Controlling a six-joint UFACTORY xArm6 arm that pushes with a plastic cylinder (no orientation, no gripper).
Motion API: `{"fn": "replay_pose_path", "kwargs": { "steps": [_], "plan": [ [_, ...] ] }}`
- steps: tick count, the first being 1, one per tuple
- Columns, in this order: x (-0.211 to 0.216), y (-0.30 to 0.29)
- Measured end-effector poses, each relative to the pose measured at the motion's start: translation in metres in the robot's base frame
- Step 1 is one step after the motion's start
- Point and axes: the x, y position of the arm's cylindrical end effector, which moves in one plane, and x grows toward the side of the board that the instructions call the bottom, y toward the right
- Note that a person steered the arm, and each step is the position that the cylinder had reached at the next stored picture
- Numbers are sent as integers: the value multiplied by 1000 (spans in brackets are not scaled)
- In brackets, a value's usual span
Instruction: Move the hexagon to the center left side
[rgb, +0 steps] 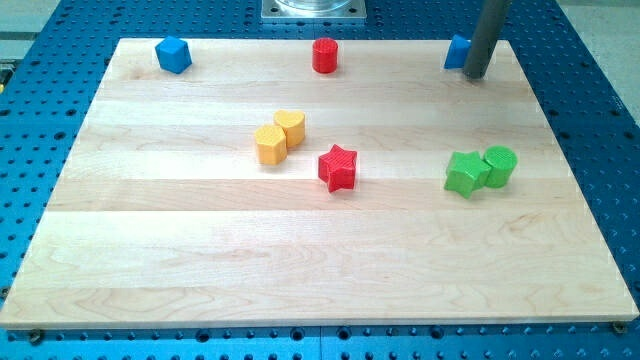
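Camera view: the one view, looking down at a slant on a pale wooden board (300, 250) that lies on a blue perforated table (600, 100).
Rod: a dark grey bar comes down from the view's top right edge.
My tip (477, 76): it rests on the board at about 1 o'clock from the board's middle, touching or just beside the right side of a blue block (456, 52), which it partly hides; that block's shape cannot be told.
Fingers: the arm has none, only the bare rod, so nothing is open, closed or gripped.
Yellow hexagon (270, 144): just left of the board's middle, at about 8 o'clock from the yellow heart (290, 126), the two touching. It is well apart from my tip.
Red star (338, 167): near the pair, at about 4 o'clock from the hexagon.
Green pair: a green block (465, 173), shape unclear, touches a green cylinder (500, 165) at its 2 o'clock, at the board's 3 o'clock side.
Red cylinder (325, 55): at 12 o'clock, by the far edge.
Blue cube (173, 54): at about 11 o'clock, in the far left corner.
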Motion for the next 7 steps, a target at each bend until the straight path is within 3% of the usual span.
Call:
{"fn": "replay_pose_path", "kwargs": {
  "steps": [2, 4, 5, 6, 7],
  "plan": [
    [124, -104],
    [166, -257],
    [165, -282],
    [147, -270],
    [150, -310]
  ]
}}
